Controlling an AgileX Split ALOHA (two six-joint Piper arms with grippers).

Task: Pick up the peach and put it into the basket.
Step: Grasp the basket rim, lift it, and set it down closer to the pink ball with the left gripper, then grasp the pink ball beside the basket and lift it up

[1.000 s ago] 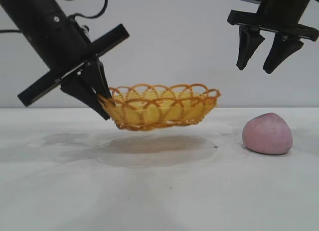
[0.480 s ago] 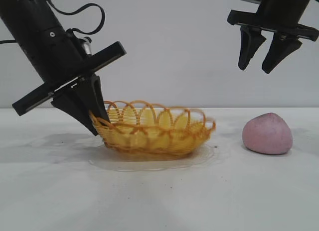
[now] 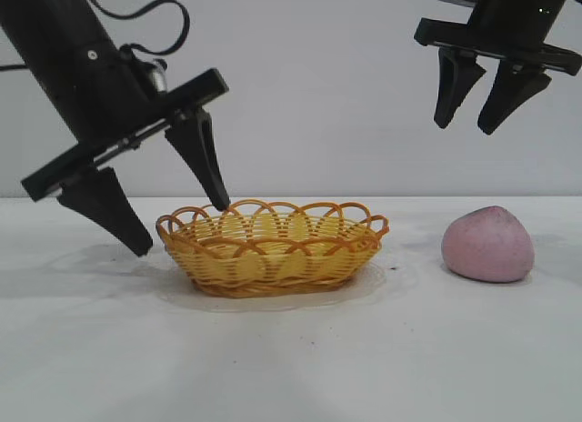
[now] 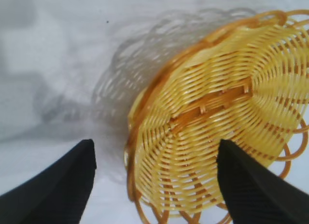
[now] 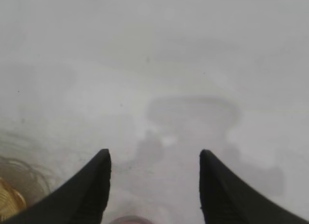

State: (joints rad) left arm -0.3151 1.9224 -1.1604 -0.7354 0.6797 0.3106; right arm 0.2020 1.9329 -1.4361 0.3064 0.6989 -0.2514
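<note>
The yellow-orange wicker basket (image 3: 273,254) sits flat on the white table, left of centre. My left gripper (image 3: 181,226) stands open astride the basket's left rim, one finger outside on the table side and one above the inside, holding nothing. In the left wrist view the basket (image 4: 227,118) fills the space between and beyond the left gripper (image 4: 157,144). The pink-mauve peach (image 3: 488,245) lies on the table at the right. My right gripper (image 3: 465,125) hangs open well above it, empty. In the right wrist view the right gripper (image 5: 154,154) is over bare table, with a sliver of peach (image 5: 130,220) at the frame's edge.
The white table (image 3: 291,367) has a faint damp-looking ring under the basket. A gap of bare table separates the basket and the peach. A plain grey wall stands behind. A sliver of the basket (image 5: 7,200) shows at the edge of the right wrist view.
The basket, held lifted in my left gripper, came down onto the table and settled flat. The left jaws opened and let go of its rim. The right arm stayed put.
</note>
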